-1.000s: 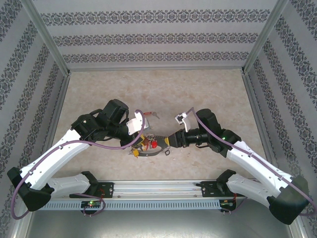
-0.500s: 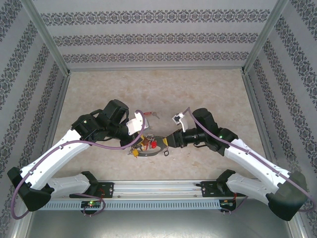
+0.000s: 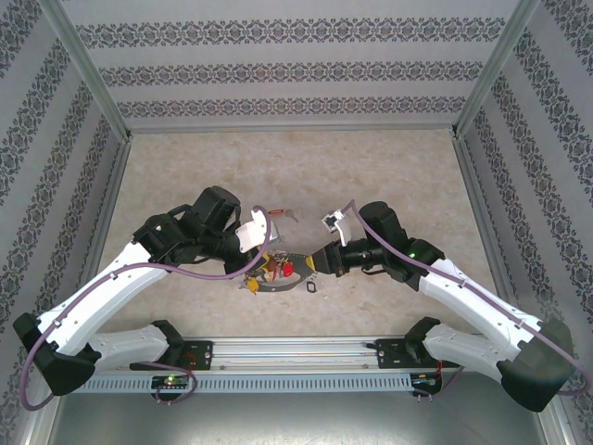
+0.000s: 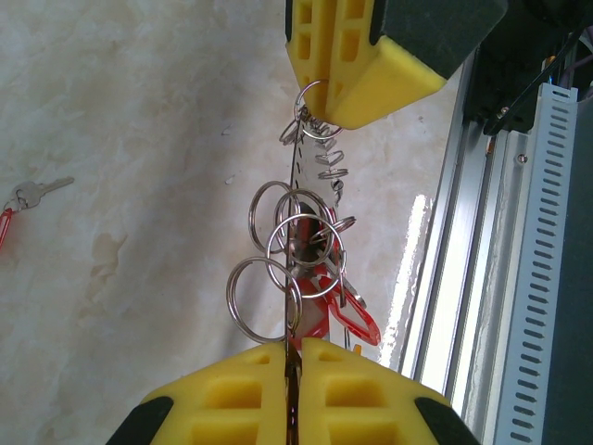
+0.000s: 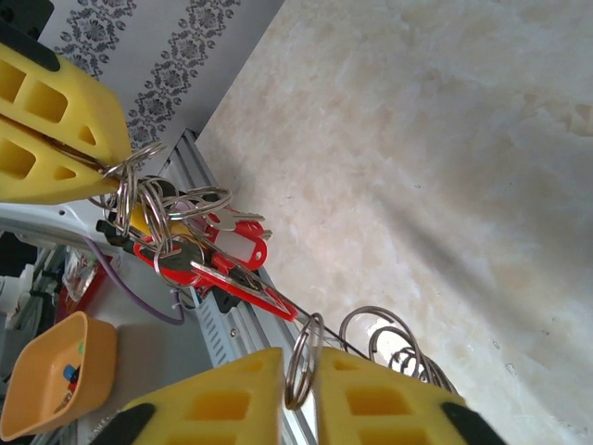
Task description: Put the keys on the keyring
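Observation:
The keyring (image 3: 281, 278), a thin grey loop strung with small split rings and red-tagged keys (image 5: 232, 250), hangs stretched between my two grippers near the table's front edge. My left gripper (image 4: 295, 345) is shut on the loop's wire (image 4: 294, 176), with rings and a red tag (image 4: 357, 320) just beyond its tips. My right gripper (image 5: 306, 357) is shut on a small split ring (image 5: 298, 371) at the loop's other end, beside the wire (image 5: 334, 335). In the top view the left gripper (image 3: 252, 269) and right gripper (image 3: 313, 266) face each other. One red-tagged key (image 3: 278, 214) lies loose on the table behind them.
The loose key (image 4: 32, 192) lies well to the left in the left wrist view. The aluminium rail (image 3: 296, 352) carrying the arm bases runs just in front of the keyring. An orange bin (image 5: 46, 380) sits beyond the rail. Patterned walls enclose the table.
My right gripper has closed its jaws onto the small split ring and edged slightly left. The left gripper and the keyring have stayed in place.

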